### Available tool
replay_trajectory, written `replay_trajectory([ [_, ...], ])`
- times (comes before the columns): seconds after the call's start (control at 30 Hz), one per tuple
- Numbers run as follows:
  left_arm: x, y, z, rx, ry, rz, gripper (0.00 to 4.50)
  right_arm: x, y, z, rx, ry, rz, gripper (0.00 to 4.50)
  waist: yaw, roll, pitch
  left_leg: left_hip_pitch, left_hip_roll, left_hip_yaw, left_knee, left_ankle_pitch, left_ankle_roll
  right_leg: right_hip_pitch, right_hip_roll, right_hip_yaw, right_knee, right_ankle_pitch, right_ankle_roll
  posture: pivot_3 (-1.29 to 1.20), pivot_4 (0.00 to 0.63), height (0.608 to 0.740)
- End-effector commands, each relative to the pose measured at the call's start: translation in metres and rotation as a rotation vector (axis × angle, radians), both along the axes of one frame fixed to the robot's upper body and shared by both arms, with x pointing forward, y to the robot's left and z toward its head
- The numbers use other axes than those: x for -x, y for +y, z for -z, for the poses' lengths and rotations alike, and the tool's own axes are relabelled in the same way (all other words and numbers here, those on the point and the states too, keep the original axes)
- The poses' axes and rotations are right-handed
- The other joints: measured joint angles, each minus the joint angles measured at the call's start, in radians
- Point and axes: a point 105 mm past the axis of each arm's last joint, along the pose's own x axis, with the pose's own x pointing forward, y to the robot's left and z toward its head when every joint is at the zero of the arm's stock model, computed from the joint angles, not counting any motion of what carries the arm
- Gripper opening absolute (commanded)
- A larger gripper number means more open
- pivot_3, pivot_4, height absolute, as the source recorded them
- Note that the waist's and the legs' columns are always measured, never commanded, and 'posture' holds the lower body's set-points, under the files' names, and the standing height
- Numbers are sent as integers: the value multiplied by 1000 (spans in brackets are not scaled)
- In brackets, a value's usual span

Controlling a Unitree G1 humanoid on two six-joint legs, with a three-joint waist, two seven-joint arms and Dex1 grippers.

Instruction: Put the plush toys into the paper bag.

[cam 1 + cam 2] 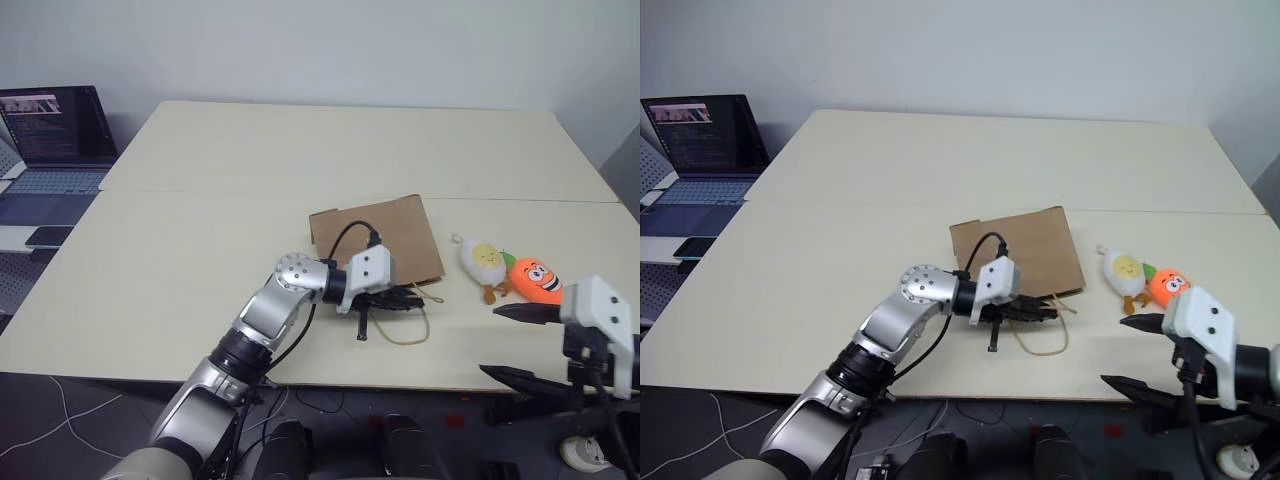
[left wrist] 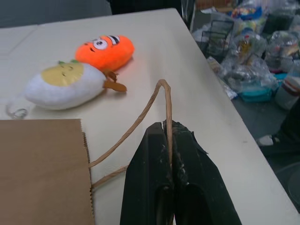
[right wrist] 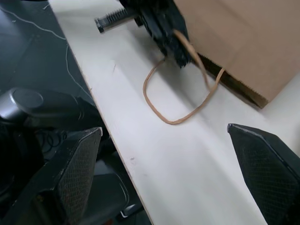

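Note:
The brown paper bag (image 1: 380,240) lies flat in the middle of the table, its open end toward the near edge. My left gripper (image 1: 408,297) is shut on one of the bag's cord handles (image 2: 165,101) and holds it a little above the table. The other handle (image 1: 408,328) lies as a loop on the tabletop. To the right of the bag lie the two plush toys side by side: the white egg (image 1: 482,261) and the orange carrot (image 1: 536,281). My right gripper (image 1: 508,342) hangs open at the near right edge, just in front of the carrot.
An open laptop (image 1: 50,140) sits on a side desk at the far left. The table's near edge (image 1: 400,384) runs just under my right gripper. Bags and clutter (image 2: 253,51) lie on the floor beyond the table's right side.

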Motion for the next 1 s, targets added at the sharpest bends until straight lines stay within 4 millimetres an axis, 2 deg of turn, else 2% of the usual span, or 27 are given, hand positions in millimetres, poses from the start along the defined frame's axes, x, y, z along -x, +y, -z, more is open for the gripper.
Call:
replay_trajectory([
  [0.03,-3,2,-31,99,24,-8,0,-6,13,5,-51,-34,25,3945,1,0,0,0,0,0,0,0,0,0,0,0,0,0,0,0,150,740],
  [0.27,-8,7,-47,147,106,-11,0,-27,41,23,-219,-54,89,1335,-2,0,0,-1,0,-1,0,0,0,0,0,-1,-1,0,0,0,150,740],
  [0.4,-9,10,-54,179,155,-19,0,-51,58,29,-315,-107,165,20,-3,0,0,0,0,-3,-1,0,0,-1,0,-1,0,1,-1,0,150,740],
  [0.7,-11,12,-57,192,203,-26,0,-93,86,50,-320,-284,301,20,-3,0,0,0,0,-3,-2,0,0,-1,0,0,0,1,-1,0,150,740],
  [0.87,-10,11,-57,190,211,-27,0,-104,102,54,-344,-370,310,20,-4,0,0,0,0,-3,-2,0,0,-2,0,0,0,1,-1,0,150,740],
  [1.0,-10,12,-58,196,223,-28,0,-114,104,58,-352,-401,367,20,-4,0,0,0,0,-3,-2,0,0,-2,0,0,0,1,-1,0,150,740],
])
